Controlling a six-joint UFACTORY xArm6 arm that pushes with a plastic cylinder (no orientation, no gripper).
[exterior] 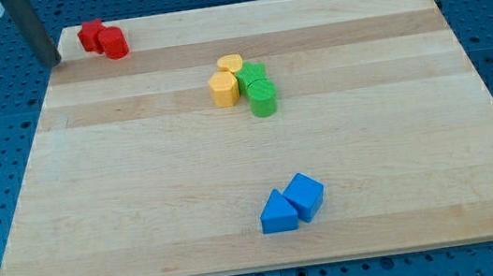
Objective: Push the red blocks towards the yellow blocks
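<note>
Two red blocks lie touching at the view's top left of the wooden board (140, 189): a star-like red block (91, 35) and a red cylinder (114, 43). Two yellow blocks sit near the top centre: a yellow rounded block (230, 64) and a yellow hexagon (224, 90), touching each other. My tip (54, 62) stands at the board's left edge, a short way left of the red blocks and not touching them.
A green star-like block (252, 74) and a green cylinder (262, 98) touch the yellow blocks on their right. A blue triangle (278, 213) and a blue cube (304, 195) lie together near the bottom centre. Blue perforated table surrounds the board.
</note>
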